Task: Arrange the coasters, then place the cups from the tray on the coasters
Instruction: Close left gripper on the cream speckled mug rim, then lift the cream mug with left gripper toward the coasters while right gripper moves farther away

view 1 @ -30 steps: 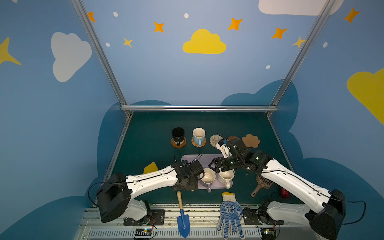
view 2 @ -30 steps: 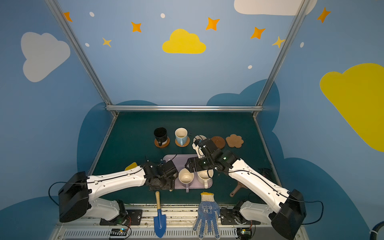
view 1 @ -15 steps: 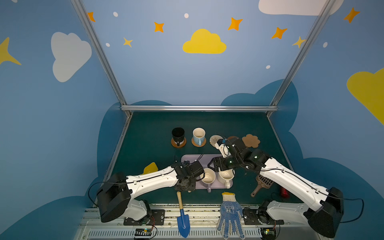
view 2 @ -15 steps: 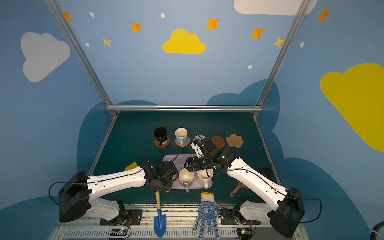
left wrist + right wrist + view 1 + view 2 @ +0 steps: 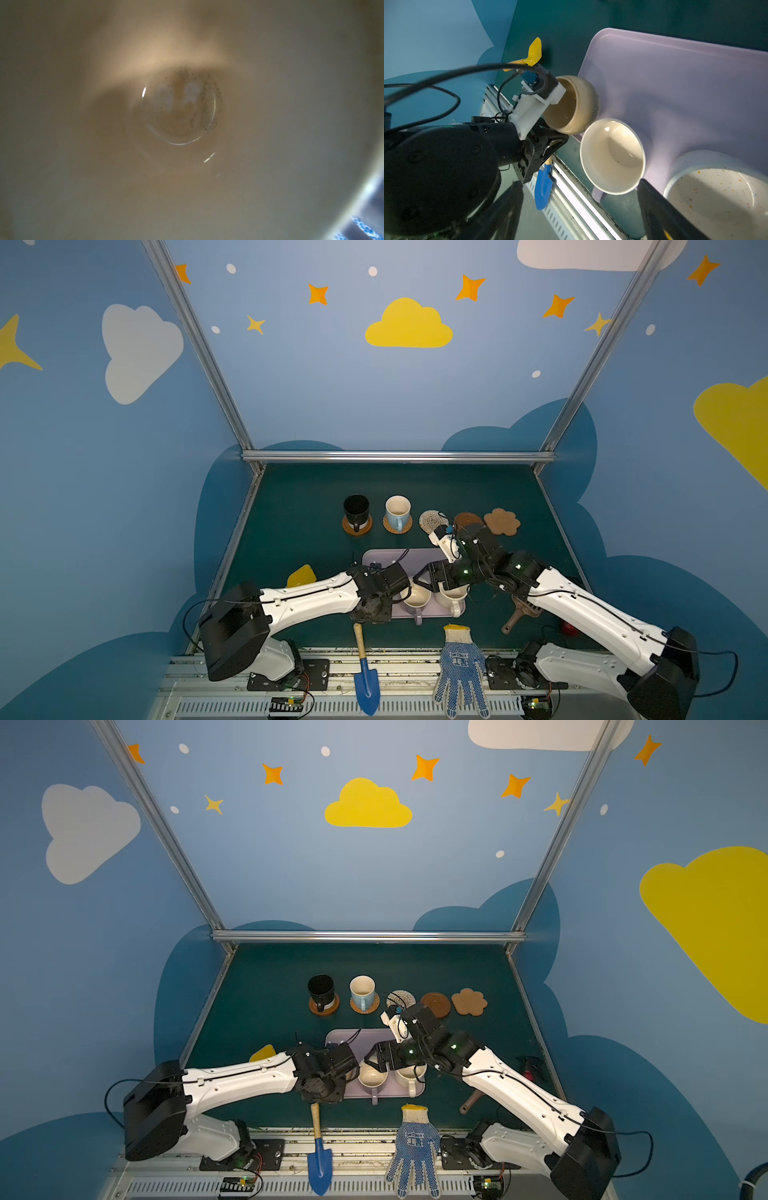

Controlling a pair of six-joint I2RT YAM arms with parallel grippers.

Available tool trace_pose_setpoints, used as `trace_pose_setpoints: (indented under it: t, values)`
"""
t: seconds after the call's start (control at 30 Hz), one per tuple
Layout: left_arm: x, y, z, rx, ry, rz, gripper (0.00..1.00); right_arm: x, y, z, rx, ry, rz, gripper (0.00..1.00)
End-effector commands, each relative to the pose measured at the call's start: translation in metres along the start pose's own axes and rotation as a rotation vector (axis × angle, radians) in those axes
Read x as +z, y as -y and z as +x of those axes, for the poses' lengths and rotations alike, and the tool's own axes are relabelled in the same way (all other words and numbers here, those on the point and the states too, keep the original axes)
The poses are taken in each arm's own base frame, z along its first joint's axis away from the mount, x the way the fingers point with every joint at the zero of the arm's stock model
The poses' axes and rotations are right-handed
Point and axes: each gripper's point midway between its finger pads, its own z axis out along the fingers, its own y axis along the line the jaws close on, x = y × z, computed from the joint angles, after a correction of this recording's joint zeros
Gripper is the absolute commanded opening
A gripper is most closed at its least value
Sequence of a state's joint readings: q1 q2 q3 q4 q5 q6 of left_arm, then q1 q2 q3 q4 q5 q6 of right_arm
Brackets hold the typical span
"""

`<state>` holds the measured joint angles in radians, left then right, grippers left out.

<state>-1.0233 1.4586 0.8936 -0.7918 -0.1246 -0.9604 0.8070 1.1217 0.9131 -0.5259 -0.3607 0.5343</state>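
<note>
- Reaching into the near left corner of the tray [image 5: 384,558], the left gripper [image 5: 558,138] has its fingers set narrowly at the rim of the tan-yellow mug [image 5: 581,104]. Whether they truly pinch the wall cannot be told.
- The right gripper [image 5: 419,581] hangs over the lavender mug [image 5: 417,597] with its fingers spread wide, holding nothing.
- Three mugs crowd the tray's near rim: tan-yellow at the left corner, lavender just beside it, and the speckled mug [image 5: 453,595] on the right. The tray's far half lies bare.
- Open green table [image 5: 299,506] lies left of the tray and behind the coaster row.
- Both top views nearly hide the tan-yellow mug under the left arm [image 5: 311,605]. The right wrist view shows its outside, and the left wrist view shows only its blurred inside.
- The right arm [image 5: 582,614] partly covers the bare brown wooden coaster [image 5: 435,1004] in a top view. It flanks the pale spiral coaster [image 5: 430,520] and the cloud-shaped coaster [image 5: 501,521].
- The black mug [image 5: 356,508] and light blue mug [image 5: 397,510] stand upright on coasters.
- The tray's long axis runs left to right. The lavender and speckled handles point toward the robot.
</note>
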Motion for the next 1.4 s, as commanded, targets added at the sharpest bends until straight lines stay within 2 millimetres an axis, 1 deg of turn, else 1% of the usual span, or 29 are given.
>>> trace_pose_setpoints:
  t: [0.0,0.17,0.2,0.27,0.4,0.5,0.6,0.73,0.9,1.03,1.13,1.37]
  values:
    - [0.000,-0.004,-0.005,0.022,0.022,-0.031,0.29,-0.003,-0.005,-0.003,-0.002,0.022,-0.016,0.86]
    - [-0.002,-0.002,-0.006,0.034,0.043,0.000,0.27,-0.005,-0.003,-0.004,0.000,0.033,-0.003,0.86]
    - [-0.002,-0.001,-0.006,0.038,0.044,0.004,0.25,-0.004,-0.003,-0.004,-0.001,0.033,-0.001,0.86]
    - [-0.001,0.000,-0.006,0.042,0.040,0.003,0.17,-0.004,-0.002,-0.005,0.003,0.037,0.001,0.86]
    - [-0.001,0.000,-0.007,0.043,0.041,0.000,0.13,-0.004,-0.003,-0.006,0.008,0.046,-0.005,0.86]
    - [-0.003,0.000,-0.008,0.043,0.047,0.003,0.06,-0.003,-0.004,-0.005,0.000,0.039,-0.009,0.83]
    - [-0.004,0.000,-0.009,0.042,0.048,-0.002,0.03,-0.003,-0.005,-0.004,-0.013,0.027,-0.013,0.83]
    - [-0.010,-0.001,-0.013,0.041,0.069,-0.008,0.03,-0.002,-0.009,-0.001,-0.031,0.015,-0.043,0.83]
    - [-0.028,0.002,-0.024,0.036,0.123,0.006,0.03,0.002,-0.006,0.000,-0.027,0.017,-0.046,0.83]
    - [-0.040,0.004,-0.031,0.034,0.147,0.013,0.03,0.001,-0.007,-0.002,-0.033,0.026,-0.047,0.83]
    - [-0.041,0.004,-0.032,0.045,0.142,0.006,0.03,-0.001,-0.006,-0.002,-0.042,0.036,-0.040,0.83]
    - [-0.034,0.004,-0.032,0.046,0.130,-0.014,0.03,0.001,-0.005,-0.004,-0.044,0.037,-0.044,0.83]
